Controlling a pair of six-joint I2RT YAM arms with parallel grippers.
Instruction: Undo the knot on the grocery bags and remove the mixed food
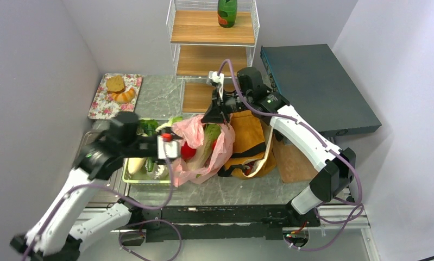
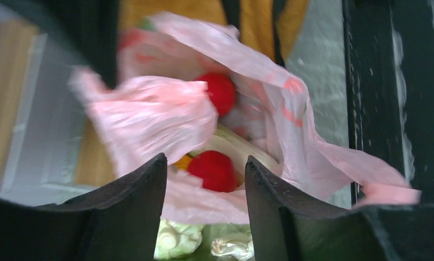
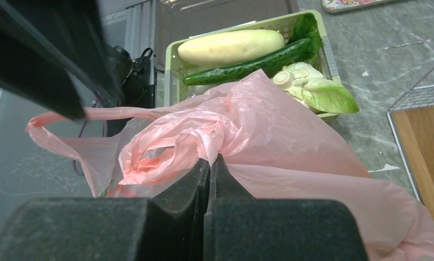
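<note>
The thin pink bag lies open mid-table against the mustard-brown tote. My right gripper is shut on a bunched fold of the pink bag's rim and holds it up. My left gripper stands open at the bag's mouth, the bag's near edge lying between its fingers. Inside the bag I see two round red fruits, a pale long vegetable and leafy greens.
A green basket left of the bag holds a pale long vegetable, a cucumber and lettuce. A wire shelf rack with a green bottle stands behind. A floral tray sits far left, a dark box right.
</note>
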